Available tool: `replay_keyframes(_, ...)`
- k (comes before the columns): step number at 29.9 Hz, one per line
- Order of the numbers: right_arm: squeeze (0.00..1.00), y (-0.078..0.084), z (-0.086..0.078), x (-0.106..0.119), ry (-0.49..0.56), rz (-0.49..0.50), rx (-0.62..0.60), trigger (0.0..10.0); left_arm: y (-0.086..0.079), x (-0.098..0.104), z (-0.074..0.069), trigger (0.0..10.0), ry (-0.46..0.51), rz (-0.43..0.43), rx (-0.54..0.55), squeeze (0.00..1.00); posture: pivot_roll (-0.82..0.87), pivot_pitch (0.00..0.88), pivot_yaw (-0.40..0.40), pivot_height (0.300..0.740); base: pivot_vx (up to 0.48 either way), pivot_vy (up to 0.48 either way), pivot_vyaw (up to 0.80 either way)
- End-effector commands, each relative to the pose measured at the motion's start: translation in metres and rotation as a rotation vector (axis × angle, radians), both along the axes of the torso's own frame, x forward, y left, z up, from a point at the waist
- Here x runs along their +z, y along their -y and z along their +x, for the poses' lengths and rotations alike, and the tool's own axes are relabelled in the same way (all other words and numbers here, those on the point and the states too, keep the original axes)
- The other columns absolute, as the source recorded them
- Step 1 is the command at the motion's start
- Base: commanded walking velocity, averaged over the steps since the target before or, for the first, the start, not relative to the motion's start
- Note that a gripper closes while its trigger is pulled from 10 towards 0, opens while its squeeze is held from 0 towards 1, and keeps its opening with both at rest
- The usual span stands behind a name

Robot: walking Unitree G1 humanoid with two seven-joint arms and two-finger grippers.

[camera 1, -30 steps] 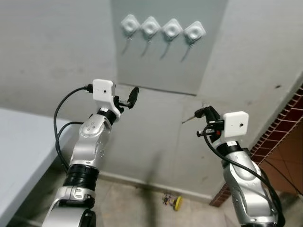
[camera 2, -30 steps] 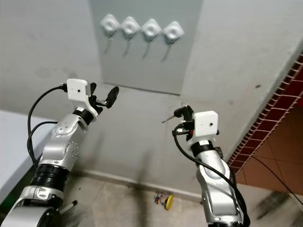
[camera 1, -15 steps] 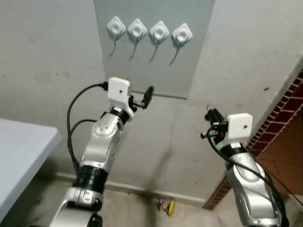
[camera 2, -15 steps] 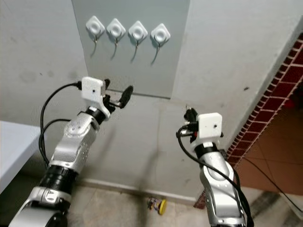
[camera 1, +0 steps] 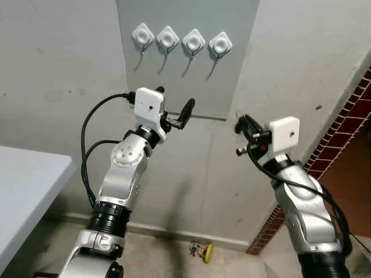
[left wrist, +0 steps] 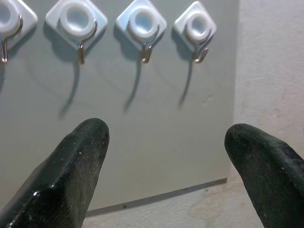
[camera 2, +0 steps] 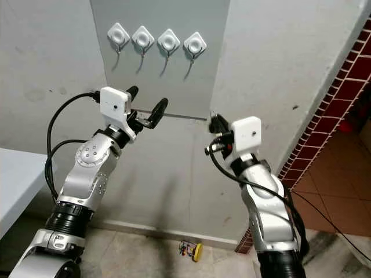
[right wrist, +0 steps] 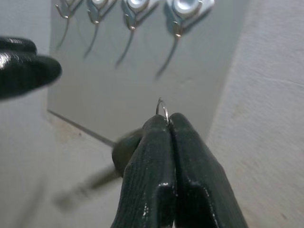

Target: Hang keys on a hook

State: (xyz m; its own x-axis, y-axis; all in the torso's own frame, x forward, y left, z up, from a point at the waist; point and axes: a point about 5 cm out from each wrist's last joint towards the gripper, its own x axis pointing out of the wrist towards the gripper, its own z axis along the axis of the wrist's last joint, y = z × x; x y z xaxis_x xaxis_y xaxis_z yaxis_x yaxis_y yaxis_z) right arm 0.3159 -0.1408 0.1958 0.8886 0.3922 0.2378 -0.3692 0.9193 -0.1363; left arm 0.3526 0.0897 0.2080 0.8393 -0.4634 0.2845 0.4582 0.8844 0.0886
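Left arm: raised in front of the wall, elbow bent, the wrist tipped up toward the grey panel [camera 1: 186, 69].
Left gripper [left wrist: 166, 156]: held just below the row of hooks [camera 1: 179, 42]; its jaws are set wide apart with nothing between them.
Right arm: lifted and bent, with the forearm angled toward the panel's lower right corner.
Right gripper [right wrist: 167, 124]: its jaws are pressed together on a thin wire key ring [right wrist: 162, 109], which sticks up from the tips.
Keys [right wrist: 124, 147]: held at the right gripper, below and to the right of the hooks and apart from them; a dark key head and a blurred blade are seen hanging beside the fingers.
Hooks: four white diamond-shaped mounts in a row on the panel, each with a small metal hook below it; all four are bare.
Worktop [camera 1: 23, 191]: a pale grey corner is seen at the robot's left.
Floor [camera 1: 174, 255]: a small yellow object [camera 1: 201, 251] lies at the base of the wall.
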Motion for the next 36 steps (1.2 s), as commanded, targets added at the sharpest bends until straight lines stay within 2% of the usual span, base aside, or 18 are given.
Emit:
replay_keyframes(1, 0.00, 0.000, 0.008, 0.006, 0.001, -0.005, 0.019, 10.0, 0.001, 0.005, -0.002, 10.0, 0.022, 0.015, -0.016, 0.00, -0.04, 0.000, -0.030, 0.740, 0.000, 0.000, 0.00)
replay_keyframes(9, 0.00, -0.007, 0.028, 0.024, 0.024, 0.006, 0.076, 10.0, 0.000, 0.005, -0.004, 10.0, 0.020, 0.018, -0.017, 0.00, -0.02, 0.000, -0.038, 0.740, 0.000, 0.000, 0.00)
replay_keyframes(13, 0.00, -0.012, 0.042, 0.039, 0.039, 0.092, 0.085, 10.0, 0.000, 0.005, -0.006, 10.0, 0.022, 0.019, -0.026, 0.00, -0.01, 0.000, -0.042, 0.740, 0.000, 0.000, 0.00)
replay_keyframes(19, 0.00, -0.016, 0.048, 0.048, 0.053, 0.137, 0.095, 10.0, 0.000, 0.004, -0.008, 10.0, 0.023, 0.027, -0.035, 0.00, -0.01, 0.000, -0.042, 0.740, 0.000, 0.000, 0.00)
replay_keyframes(24, 0.00, -0.018, 0.058, 0.066, 0.076, 0.239, 0.111, 10.0, 0.003, 0.003, -0.010, 10.0, 0.025, 0.042, -0.052, 0.00, 0.00, 0.000, -0.042, 0.740, 0.000, 0.000, 0.00)
replay_keyframes(36, 0.00, -0.018, 0.072, 0.083, 0.083, 0.324, 0.129, 10.0, 0.003, 0.003, -0.010, 10.0, 0.019, 0.037, -0.052, 0.00, 0.00, 0.000, -0.050, 0.740, 0.000, 0.000, 0.00)
